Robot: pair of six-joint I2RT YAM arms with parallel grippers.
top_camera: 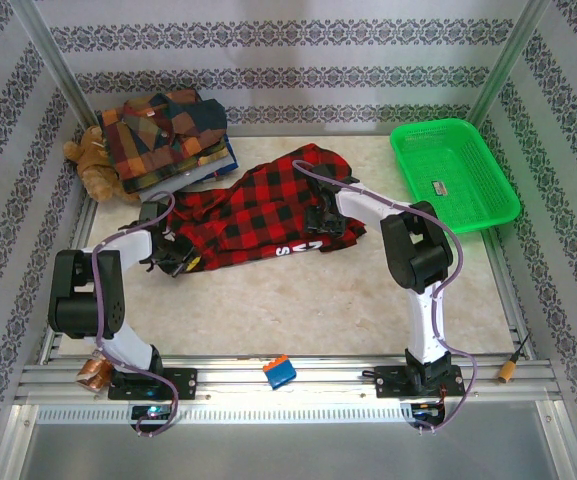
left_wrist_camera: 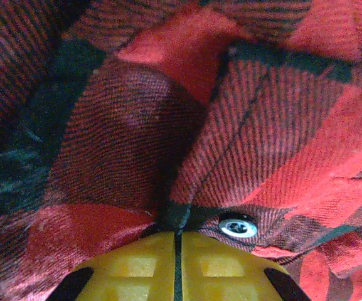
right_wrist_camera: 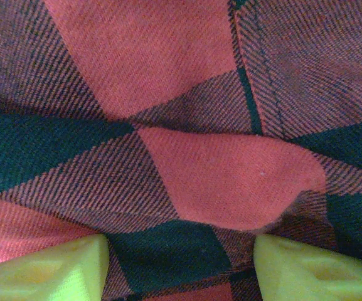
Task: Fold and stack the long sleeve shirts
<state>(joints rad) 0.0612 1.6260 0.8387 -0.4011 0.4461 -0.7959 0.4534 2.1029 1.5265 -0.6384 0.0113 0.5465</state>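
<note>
I find the folded plaid shirts (top_camera: 163,135) stacked well beyond the left gripper (left_wrist_camera: 177,237), toward the far left corner, with a teddy bear (top_camera: 93,160) touching their left side. The left gripper is clenched: its yellow fingers (left_wrist_camera: 137,266) meet, with a fold of the red-and-black shirt (top_camera: 268,210) pinched at their tips and a metal snap (left_wrist_camera: 238,226) just right of the pinch. That shirt lies crumpled between the two grippers. The right gripper (right_wrist_camera: 181,251) sits on the shirt's right part, released, jaws apart, cloth bulging in the gap. A green basket (top_camera: 478,150) stands beyond it to the right, well apart.
</note>
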